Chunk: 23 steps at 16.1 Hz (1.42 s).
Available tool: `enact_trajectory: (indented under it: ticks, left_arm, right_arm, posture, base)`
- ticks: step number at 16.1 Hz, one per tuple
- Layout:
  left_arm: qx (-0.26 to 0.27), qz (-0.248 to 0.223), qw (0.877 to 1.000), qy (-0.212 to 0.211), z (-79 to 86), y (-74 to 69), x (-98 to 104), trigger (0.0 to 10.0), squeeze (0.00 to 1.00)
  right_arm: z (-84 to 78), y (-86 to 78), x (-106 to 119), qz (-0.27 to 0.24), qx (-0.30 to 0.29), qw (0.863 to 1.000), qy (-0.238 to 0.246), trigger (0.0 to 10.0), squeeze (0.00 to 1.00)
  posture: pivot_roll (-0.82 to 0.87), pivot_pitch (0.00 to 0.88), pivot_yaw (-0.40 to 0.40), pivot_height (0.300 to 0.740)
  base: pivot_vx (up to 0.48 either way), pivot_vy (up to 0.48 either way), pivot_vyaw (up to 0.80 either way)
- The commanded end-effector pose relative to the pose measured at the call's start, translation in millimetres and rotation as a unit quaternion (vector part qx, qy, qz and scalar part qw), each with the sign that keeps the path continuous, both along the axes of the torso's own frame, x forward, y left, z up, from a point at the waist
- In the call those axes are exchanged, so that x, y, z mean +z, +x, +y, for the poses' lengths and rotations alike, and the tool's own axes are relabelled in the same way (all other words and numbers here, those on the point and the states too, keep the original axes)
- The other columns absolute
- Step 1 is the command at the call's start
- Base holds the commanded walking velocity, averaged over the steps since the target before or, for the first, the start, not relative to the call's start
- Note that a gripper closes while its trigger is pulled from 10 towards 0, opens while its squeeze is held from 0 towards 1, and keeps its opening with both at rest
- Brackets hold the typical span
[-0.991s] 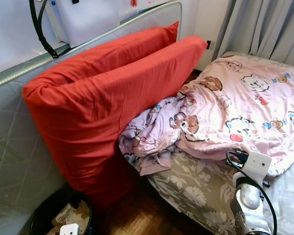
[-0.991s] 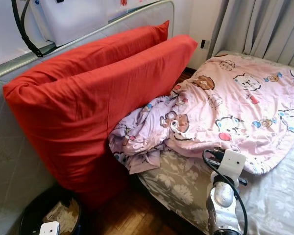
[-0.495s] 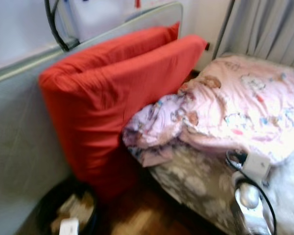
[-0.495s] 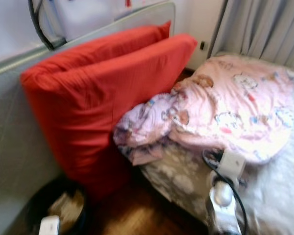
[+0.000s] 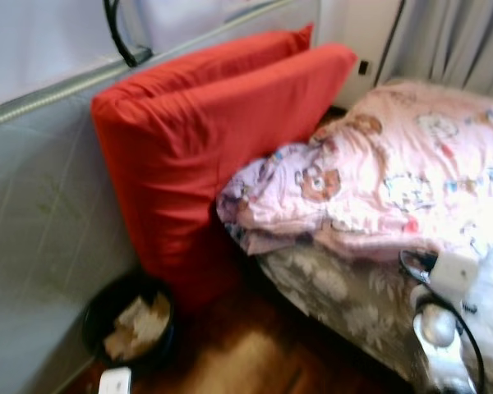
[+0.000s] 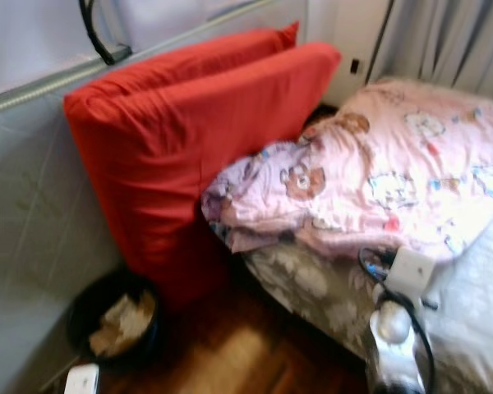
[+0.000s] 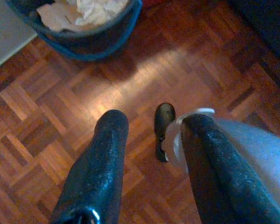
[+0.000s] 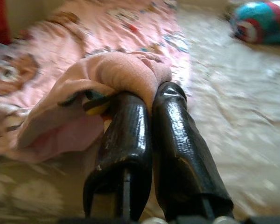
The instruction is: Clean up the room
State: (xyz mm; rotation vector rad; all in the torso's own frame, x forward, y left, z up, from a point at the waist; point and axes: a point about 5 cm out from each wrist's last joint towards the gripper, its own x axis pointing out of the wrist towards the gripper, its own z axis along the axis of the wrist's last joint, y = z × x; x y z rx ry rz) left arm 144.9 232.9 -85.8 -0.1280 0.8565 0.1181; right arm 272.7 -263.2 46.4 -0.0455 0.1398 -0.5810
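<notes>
- Right gripper [image 8: 147, 100]: black fingers pressed together, pinching a fold of the pink cartoon-print quilt [image 5: 411, 172] at its near edge. Cloth bunches over the fingertips.
- Right arm [image 5: 437, 328], silver, stands over the near corner of the bed, at the quilt's hem.
- Quilt lies crumpled across the grey floral mattress [image 5: 345, 295]; its long run heads away from the right gripper toward the curtain. Bunched end sags toward the folded red upright mattress [image 5: 205, 139]. Right arm is the nearer one; likely pull is along that run to spread it.
- Left gripper [image 7: 144, 140]: fingers apart, something pale and rounded against one finger; cannot tell what it is or whether it is gripped. Hangs over the parquet floor [image 7: 46, 116].
- Round black waste bin [image 5: 127, 320] on the floor below the red mattress, near the left gripper; crumpled pale paper inside.
</notes>
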Motion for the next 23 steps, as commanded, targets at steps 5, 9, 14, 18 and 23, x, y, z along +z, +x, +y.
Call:
enact_trajectory:
  ticks: [5,9,14,18,23]
  left_arm:
    - [-0.001,0.026,1.0,0.009,6.2,-10.9,-3.3,10.0,0.0]
    - [-0.002,0.029,1.0,0.009,5.2,-12.2,-4.1,10.0,0.0]
    - [-0.002,0.029,1.0,0.009,5.2,-12.2,-4.1,10.0,0.0]
    - [-0.002,0.029,1.0,0.009,5.2,-12.2,-4.1,10.0,0.0]
    - [-0.002,0.03,0.999,0.009,4.3,-12.8,-4.6,10.0,0.0]
  right_arm:
    - [-3.1,-5.6,-8.2,0.027,-0.018,0.999,0.002,10.0,0.0]
    - [-1.6,-6.6,-12.5,0.039,-0.014,0.999,0.009,10.0,0.0]
    - [-1.6,-6.6,-12.5,0.039,-0.014,0.999,0.009,10.0,0.0]
    - [-1.6,-6.6,-12.5,0.039,-0.014,0.999,0.009,10.0,0.0]
    - [0.4,-6.7,-15.3,0.047,-0.008,0.999,0.014,10.0,0.0]
  posture:
    - [0.07,0.06,0.028,0.74]
    - [0.07,0.061,0.029,0.74]
    - [0.07,0.061,0.029,0.74]
    - [0.07,0.061,0.029,0.74]
    - [0.07,0.062,0.03,0.74]
  base:
    - [0.0,0.0,0.0]
    - [0.0,0.0,0.0]
    - [0.0,0.0,0.0]
    - [0.0,0.0,0.0]
    - [0.0,0.0,0.0]
